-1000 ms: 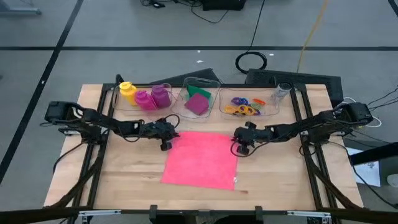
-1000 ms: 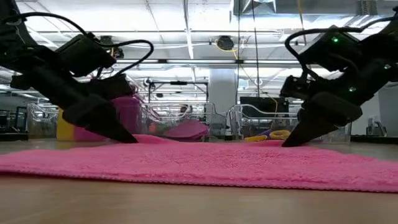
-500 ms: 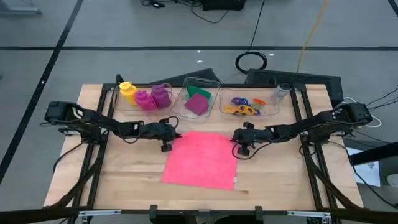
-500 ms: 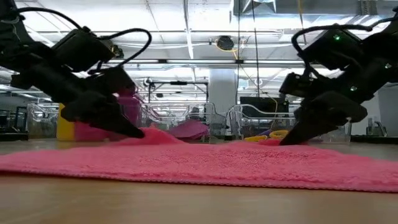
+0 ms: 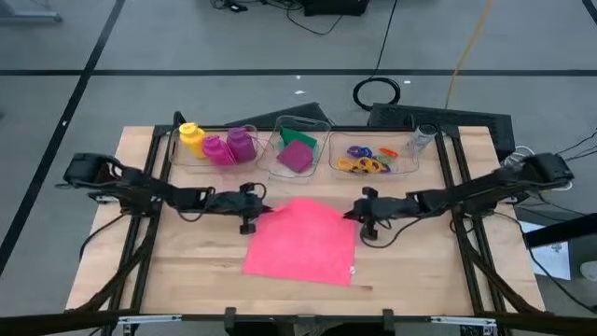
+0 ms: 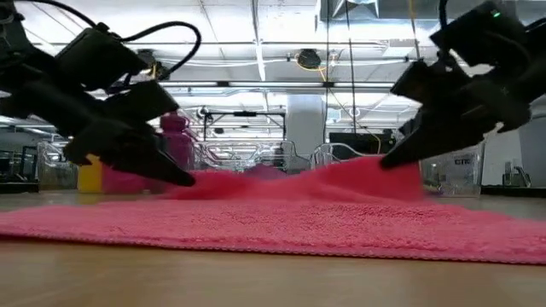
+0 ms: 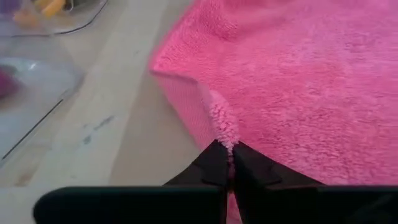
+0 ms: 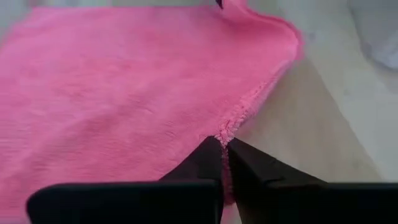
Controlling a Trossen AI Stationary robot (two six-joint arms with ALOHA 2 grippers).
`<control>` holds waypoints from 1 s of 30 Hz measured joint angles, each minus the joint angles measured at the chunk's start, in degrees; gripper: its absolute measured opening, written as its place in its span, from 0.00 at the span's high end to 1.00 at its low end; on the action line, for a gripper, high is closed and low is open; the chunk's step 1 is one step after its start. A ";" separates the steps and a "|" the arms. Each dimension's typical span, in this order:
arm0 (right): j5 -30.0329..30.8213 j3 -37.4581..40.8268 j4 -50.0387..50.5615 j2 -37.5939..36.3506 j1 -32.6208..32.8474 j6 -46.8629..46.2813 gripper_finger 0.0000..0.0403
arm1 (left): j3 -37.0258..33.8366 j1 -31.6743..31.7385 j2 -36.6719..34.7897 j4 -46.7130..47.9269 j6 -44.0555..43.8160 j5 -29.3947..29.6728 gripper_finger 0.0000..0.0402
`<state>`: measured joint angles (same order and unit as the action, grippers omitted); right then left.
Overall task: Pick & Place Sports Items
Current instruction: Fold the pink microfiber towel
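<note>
On the table, both tools pinch the labelled pink cloth [image 5: 303, 240].

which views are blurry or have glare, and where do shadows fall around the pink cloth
Low view: the room's ceiling lights glare white, and the left gripper and right gripper read as dark silhouettes against them. Left wrist view: the clear bins at the edge are out of focus, the pink cloth sharp. Right wrist view: the lifted cloth edge casts a soft shadow on the table. High view: evenly lit.

Three bottles [image 5: 217, 145] at upper left, three clear bins [image 5: 300, 126] along the top, three cloths: one pink cloth [image 5: 303, 240] centre, two binned cloths [image 5: 298, 150].
</note>
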<state>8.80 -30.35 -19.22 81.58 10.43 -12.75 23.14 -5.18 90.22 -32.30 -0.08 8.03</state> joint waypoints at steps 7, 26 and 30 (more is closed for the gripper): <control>0.04 -0.02 0.78 -1.51 3.69 -0.10 1.00 | -0.02 -3.35 -5.67 2.38 -0.02 0.36 1.00; -0.17 -0.09 -4.02 -1.51 10.78 -3.92 1.00 | -0.02 -16.17 -11.57 6.87 -6.57 1.14 1.00; -0.09 -0.09 -4.15 -1.51 12.57 -6.02 1.00 | -0.02 -18.27 -11.57 6.87 -8.40 1.16 1.00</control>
<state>8.71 -30.44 -23.38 80.07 22.99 -18.77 23.11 -23.45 78.65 -25.43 -8.48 9.19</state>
